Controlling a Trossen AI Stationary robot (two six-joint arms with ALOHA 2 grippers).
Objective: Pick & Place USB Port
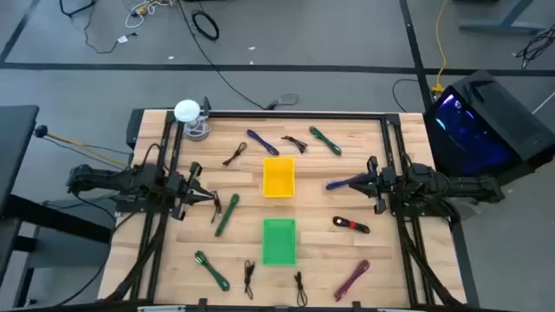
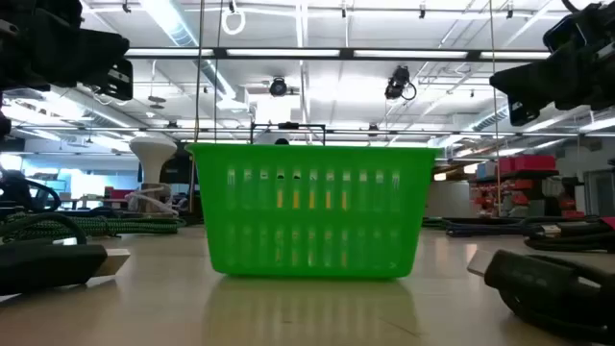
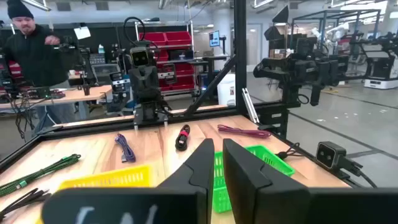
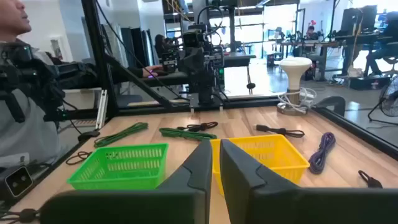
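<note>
Sitting at the middle of the wooden desk (image 1: 347, 260) are two slotted plastic baskets, a yellow one (image 1: 278, 177) and, nearer the front edge, a green one (image 1: 278, 240); no cable shows inside either. Bundled cables lie scattered round them: three green ones (image 1: 227, 214), two blue-purple, one of which (image 1: 260, 142) is near the yellow basket and the other (image 1: 345, 183) just before the right gripper, one magenta (image 1: 352, 278) and several thin black ones. A short black-and-red USB piece (image 1: 350, 225) rests right of the green basket, apart from both arms. A white domed lamp (image 1: 188, 113) stands at the far left corner. The left gripper (image 1: 211, 198) and right gripper (image 1: 375, 183) hover at their sides, jaws nearly closed, holding nothing.
</note>
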